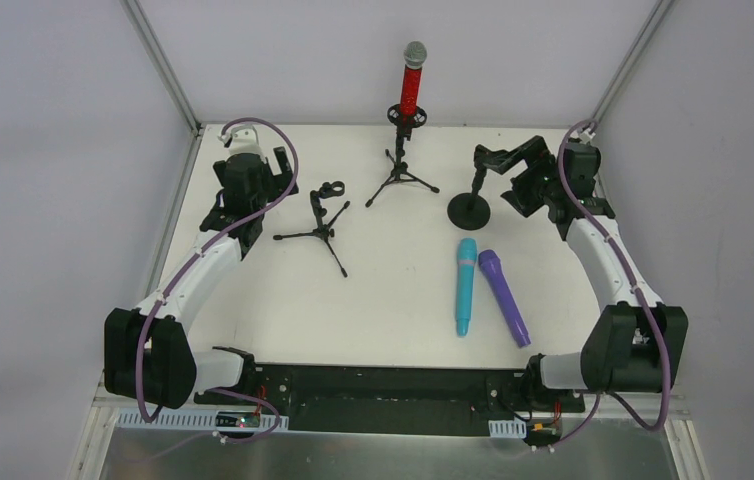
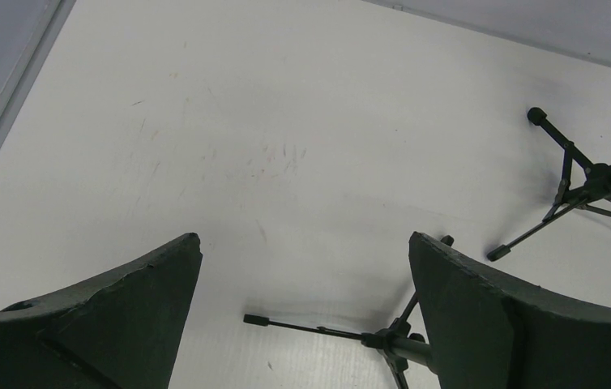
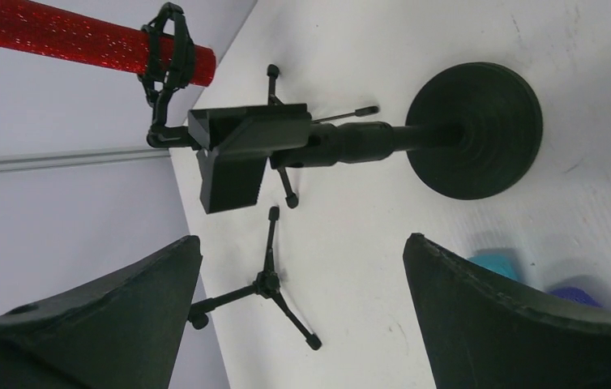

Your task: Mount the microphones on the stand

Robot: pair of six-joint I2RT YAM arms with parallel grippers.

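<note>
A red microphone (image 1: 413,80) with a silver mesh head stands upright in the clip of a black tripod stand (image 1: 402,172) at the back centre. The cyan microphone (image 1: 465,285) and the purple microphone (image 1: 504,297) lie side by side on the table right of centre. An empty tripod stand (image 1: 323,225) stands left of centre. A round-base stand (image 1: 469,208) carries an empty clamp (image 3: 241,150). My left gripper (image 1: 283,175) hangs open beside the empty tripod (image 2: 383,339). My right gripper (image 1: 525,190) is open next to the round base (image 3: 474,130), holding nothing.
The white table (image 1: 393,330) is walled by grey panels at the back and sides, with metal corner posts (image 1: 163,65). Both arm bases sit on a black rail (image 1: 393,385) at the near edge.
</note>
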